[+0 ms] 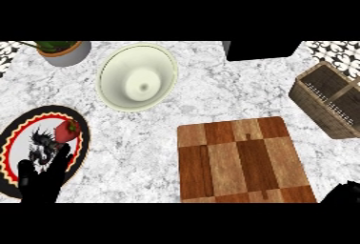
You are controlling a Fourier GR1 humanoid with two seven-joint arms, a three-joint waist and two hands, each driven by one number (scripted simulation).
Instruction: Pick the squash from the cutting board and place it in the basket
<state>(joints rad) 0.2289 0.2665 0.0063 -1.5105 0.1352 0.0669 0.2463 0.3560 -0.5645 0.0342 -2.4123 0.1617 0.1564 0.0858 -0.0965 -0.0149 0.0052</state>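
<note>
The left robot hand [44, 174] shows at the lower left, fingers straight and up, lying over a round plate [14, 138] with a red and black rim. A red strawberry [67, 131] sits on that plate just beyond the fingertips. The right robot hand [345, 193] is only a dark shape at the lower right corner; whether it is open or holds the squash cannot be told. The squash shows nowhere. The checkered cutting board [243, 162] lies on the marble worktop [204, 95], the wicker basket [330, 100] to its upper right, a pale bowl [137, 77] farther left.

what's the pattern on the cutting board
The cutting board is a checkerboard of light and dark brown wood blocks, seen in the head view.
</note>
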